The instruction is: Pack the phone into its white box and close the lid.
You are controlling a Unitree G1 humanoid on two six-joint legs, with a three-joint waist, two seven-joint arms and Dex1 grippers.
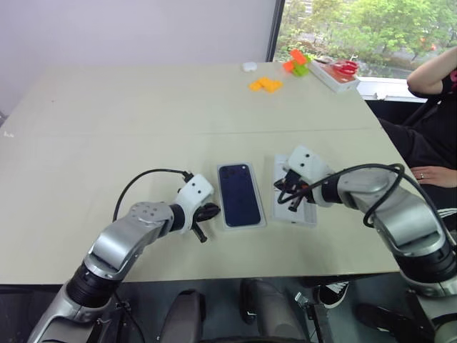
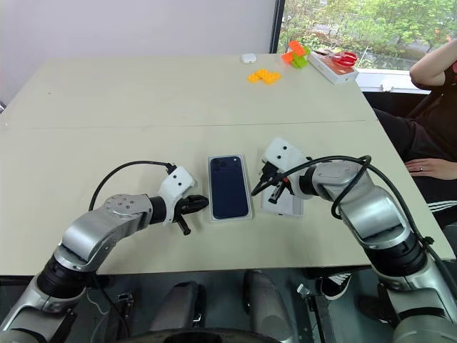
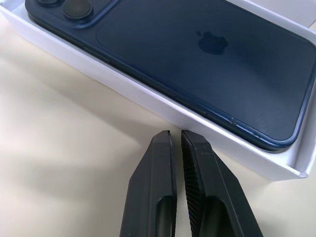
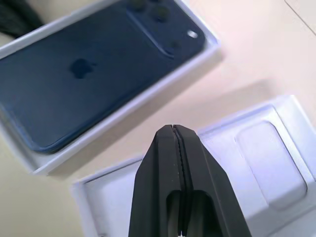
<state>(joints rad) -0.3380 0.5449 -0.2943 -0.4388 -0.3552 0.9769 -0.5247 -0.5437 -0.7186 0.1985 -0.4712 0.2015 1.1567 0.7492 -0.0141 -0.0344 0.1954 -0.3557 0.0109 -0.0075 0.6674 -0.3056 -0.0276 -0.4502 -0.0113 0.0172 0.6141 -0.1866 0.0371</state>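
The dark navy phone lies back up inside the white box at the middle of the table. My left gripper rests just left of the box, pointing at its side wall, its fingers shut with nothing between them. My right gripper hovers shut and empty over a thin white tray with a rounded hollow, which lies just right of the box. The lid is hidden or out of view; I cannot tell it apart from this tray.
Orange blocks, orange-green pieces, a small white object and a white tray with red scissors sit at the far right. A person sits beside the table's right edge, one hand near the corner.
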